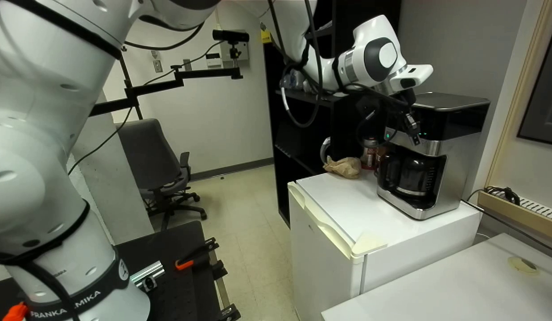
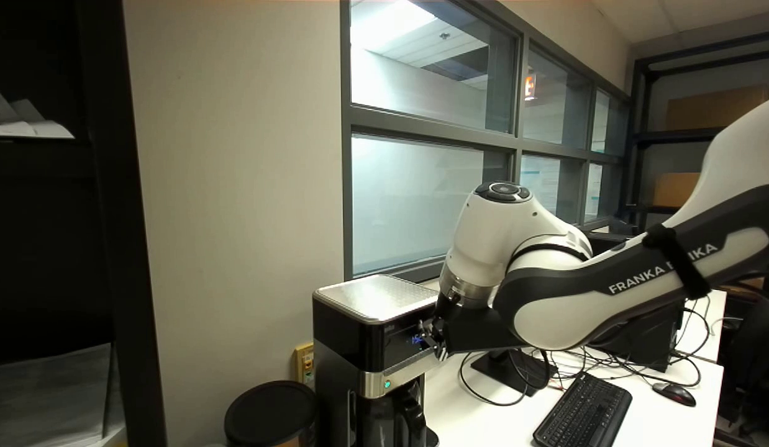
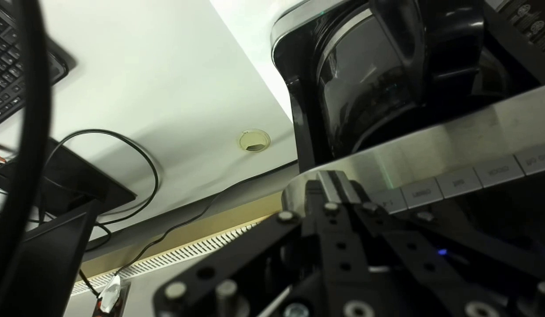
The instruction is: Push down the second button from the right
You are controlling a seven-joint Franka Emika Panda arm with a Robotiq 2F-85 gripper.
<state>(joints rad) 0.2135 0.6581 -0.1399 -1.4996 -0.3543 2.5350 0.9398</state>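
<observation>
The coffee maker (image 1: 465, 165) stands upright on a white fridge; it also shows in an exterior view (image 2: 375, 299) and the wrist view (image 3: 431, 147). Its row of silver buttons (image 3: 458, 181) runs along the steel band, with labels upside down in the wrist view. The button marked 1-4 (image 3: 389, 200) is partly behind a finger; the neighbouring button (image 3: 422, 193) is in plain view. My gripper (image 3: 333, 175) is shut and empty, its tips at the 1-4 end of the band. In both exterior views the gripper (image 1: 414, 139) (image 2: 439, 351) is at the coffee maker's front. I cannot tell whether it touches.
A glass carafe (image 3: 365, 79) with a black handle sits below the band. A crumpled brown bag (image 1: 343, 167) lies on the fridge (image 1: 338, 196). A white desk (image 1: 459, 285) adjoins, with a keyboard (image 2: 583, 410), cables and a monitor stand. A black-lidded can (image 2: 271, 413) stands beside the coffee maker.
</observation>
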